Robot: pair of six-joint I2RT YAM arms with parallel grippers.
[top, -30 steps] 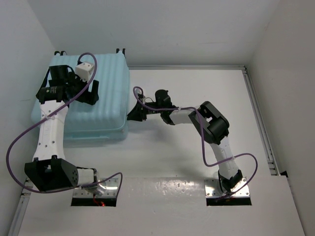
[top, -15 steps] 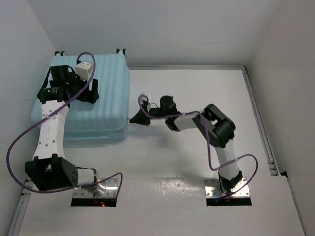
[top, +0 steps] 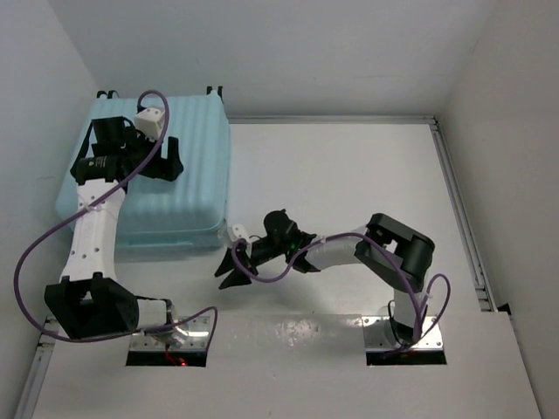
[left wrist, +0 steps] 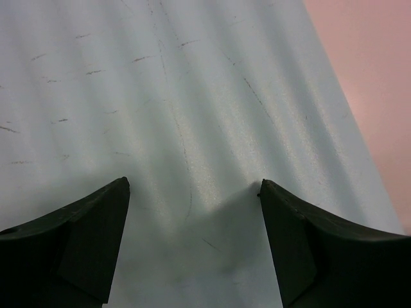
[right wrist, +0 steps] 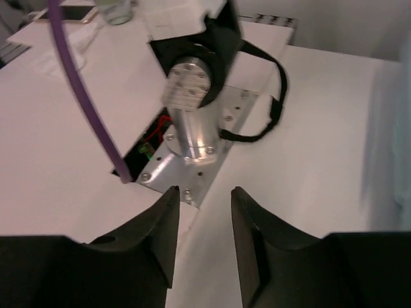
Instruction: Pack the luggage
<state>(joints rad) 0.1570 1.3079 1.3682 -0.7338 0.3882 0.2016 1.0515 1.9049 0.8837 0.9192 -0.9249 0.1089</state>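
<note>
The luggage (top: pixel 192 175) is a large pale-blue ribbed suitcase lying shut at the table's back left. Its scratched shell (left wrist: pixel 192 96) fills the left wrist view. My left gripper (top: pixel 173 159) is open and empty, low over the shell near its right side, and shows the same way in its wrist view (left wrist: pixel 192 187). My right gripper (top: pixel 225 272) is open and empty over the bare table, just off the suitcase's near right corner. In its wrist view the right gripper (right wrist: pixel 205 192) points toward the left arm's base, with a blurred strip of the suitcase (right wrist: pixel 393 128) at the right edge.
The left arm's base (right wrist: pixel 192 96) and its metal mounting plate (right wrist: pixel 186 170) lie ahead of the right fingers. A purple cable (right wrist: pixel 83 90) hangs close by. White walls enclose the table on the left, back and right. A rail (top: pixel 458 209) runs along the right edge.
My right arm has swung from beside the suitcase's right side toward the near edge and leftward. My left gripper has stayed on the suitcase, barely shifting.
</note>
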